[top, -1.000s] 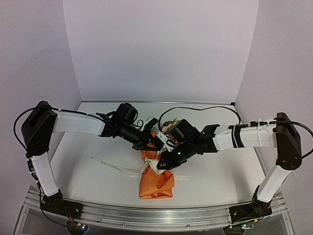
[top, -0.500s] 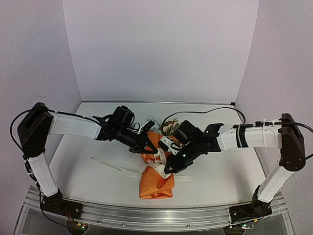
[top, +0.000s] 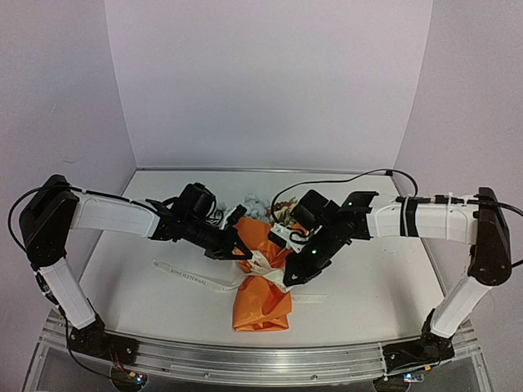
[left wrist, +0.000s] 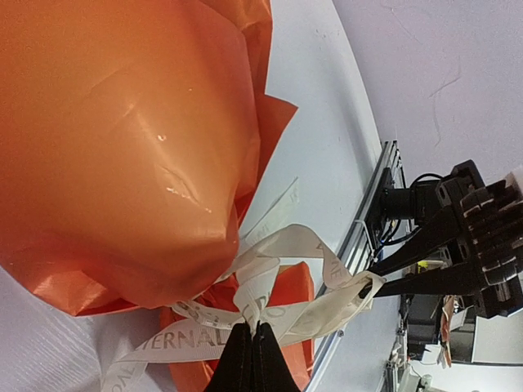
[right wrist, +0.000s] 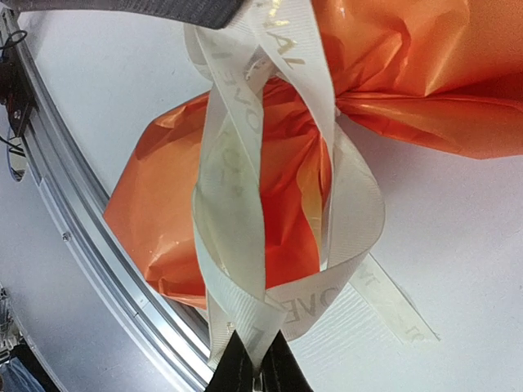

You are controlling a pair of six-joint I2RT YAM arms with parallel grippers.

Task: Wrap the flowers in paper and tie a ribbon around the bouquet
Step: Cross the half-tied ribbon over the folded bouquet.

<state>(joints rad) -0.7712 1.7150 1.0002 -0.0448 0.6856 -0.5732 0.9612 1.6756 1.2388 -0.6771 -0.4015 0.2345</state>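
Observation:
The bouquet (top: 261, 304) lies mid-table, a cone of orange paper (left wrist: 122, 147) pinched at its waist. Pale blue, white and brown flowers (top: 278, 212) peek out at its far end. The white lettered ribbon (right wrist: 237, 204) is looped around the pinched waist, and one tail (top: 192, 279) trails off to the left on the table. My left gripper (left wrist: 252, 328) is shut on a ribbon strand just left of the waist. My right gripper (right wrist: 255, 358) is shut on a folded ribbon loop on the right side. The orange paper (right wrist: 163, 212) hides the stems.
A black cable (top: 327, 184) curves over the table behind the bouquet. The metal rail (top: 245, 359) runs along the near edge, close to the bouquet's narrow end. A short ribbon end (right wrist: 396, 314) lies flat on the white table (top: 368, 278).
Both arms have dropped lower, and the two grippers have drawn slightly apart with the ribbon between them. The right jaws have closed tighter on their loop.

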